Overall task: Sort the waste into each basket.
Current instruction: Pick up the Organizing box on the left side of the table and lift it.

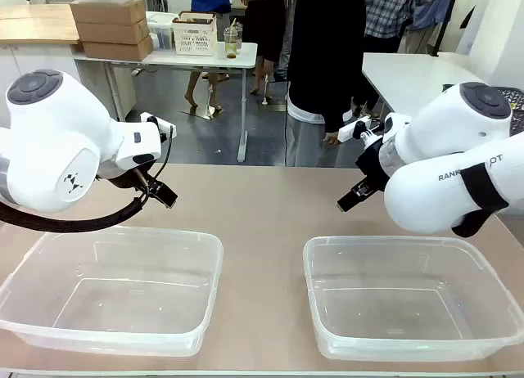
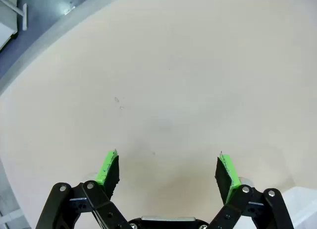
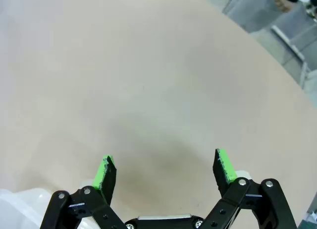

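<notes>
- On the table's point(image 1: 262, 202) near half: two clear baskets side by side, apart; left basket point(image 1: 123, 232), right basket point(image 1: 393, 240)
- Left gripper point(image 1: 160, 193): beyond the left basket, jaws spread wide over bare tabletop
- Right gripper point(image 1: 350, 200): beyond the right basket, jaws spread wide over bare tabletop
- Far side: person point(image 1: 327, 59), standing

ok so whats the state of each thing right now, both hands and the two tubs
left hand, open, holding nothing
right hand, open, holding nothing
left tub, upright, nothing in it
right tub, upright, nothing in it
</notes>
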`<action>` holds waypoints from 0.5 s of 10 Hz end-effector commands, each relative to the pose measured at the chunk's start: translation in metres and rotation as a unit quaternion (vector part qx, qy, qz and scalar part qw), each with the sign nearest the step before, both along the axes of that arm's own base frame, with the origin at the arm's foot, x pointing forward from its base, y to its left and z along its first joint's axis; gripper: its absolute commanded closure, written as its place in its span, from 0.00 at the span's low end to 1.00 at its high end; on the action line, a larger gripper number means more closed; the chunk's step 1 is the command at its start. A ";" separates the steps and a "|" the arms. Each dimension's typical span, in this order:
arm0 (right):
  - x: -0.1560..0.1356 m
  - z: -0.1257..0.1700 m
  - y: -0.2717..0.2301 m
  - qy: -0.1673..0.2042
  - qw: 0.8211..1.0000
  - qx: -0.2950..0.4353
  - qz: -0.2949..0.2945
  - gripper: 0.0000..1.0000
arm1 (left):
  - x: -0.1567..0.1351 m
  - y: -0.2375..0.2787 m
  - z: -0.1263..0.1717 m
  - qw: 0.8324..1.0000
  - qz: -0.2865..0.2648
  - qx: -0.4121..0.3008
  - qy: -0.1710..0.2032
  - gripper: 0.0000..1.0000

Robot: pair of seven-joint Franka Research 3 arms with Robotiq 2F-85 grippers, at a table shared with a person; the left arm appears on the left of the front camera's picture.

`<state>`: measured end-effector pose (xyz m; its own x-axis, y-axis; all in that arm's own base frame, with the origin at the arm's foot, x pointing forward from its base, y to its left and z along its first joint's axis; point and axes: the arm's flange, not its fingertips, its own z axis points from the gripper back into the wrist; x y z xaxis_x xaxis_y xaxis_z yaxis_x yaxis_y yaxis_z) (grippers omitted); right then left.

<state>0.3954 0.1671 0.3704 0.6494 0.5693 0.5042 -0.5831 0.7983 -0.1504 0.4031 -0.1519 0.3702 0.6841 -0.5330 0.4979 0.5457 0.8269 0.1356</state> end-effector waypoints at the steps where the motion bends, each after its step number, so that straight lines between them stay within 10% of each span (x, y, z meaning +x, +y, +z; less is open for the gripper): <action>1: 0.000 0.000 0.000 0.000 1.000 0.000 0.000 0.00 | 0.000 0.000 0.000 1.000 0.000 0.000 0.000 0.00; 5: 0.000 0.000 0.000 0.000 1.000 0.000 0.000 0.00 | 0.000 0.000 0.000 1.000 0.000 0.000 0.000 0.00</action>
<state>0.3954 0.1672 0.3703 0.6491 0.5701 0.5037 -0.5836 0.7978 -0.1510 0.4031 -0.1519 0.3702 0.6842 -0.5328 0.4979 0.5455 0.8271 0.1354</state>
